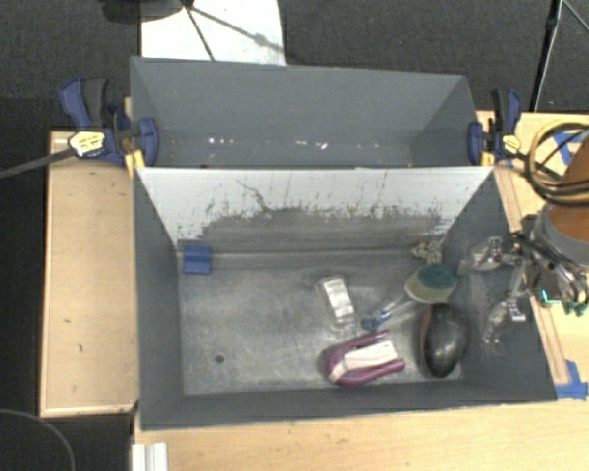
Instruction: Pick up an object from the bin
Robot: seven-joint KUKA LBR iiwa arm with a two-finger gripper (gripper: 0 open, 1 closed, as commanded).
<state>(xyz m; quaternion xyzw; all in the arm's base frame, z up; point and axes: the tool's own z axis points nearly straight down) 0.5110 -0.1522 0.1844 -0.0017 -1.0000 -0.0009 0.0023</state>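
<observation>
My gripper (493, 295) hangs over the bin's right sloping wall, open, with nothing between its metal fingers (483, 257). Just left of it on the bin floor lies a black computer mouse (443, 342). Above the mouse rests a brush with a round teal head (432, 283) and a blue handle running down to the left. A purple and white stapler-like thing (365, 359) lies left of the mouse, near the front wall. The gripper touches none of them.
A small clear plastic piece (337, 298) lies mid-floor. A blue block (196, 259) sits at the back left corner, and a small metallic bit (427, 250) at the back right. The left half of the floor is bare.
</observation>
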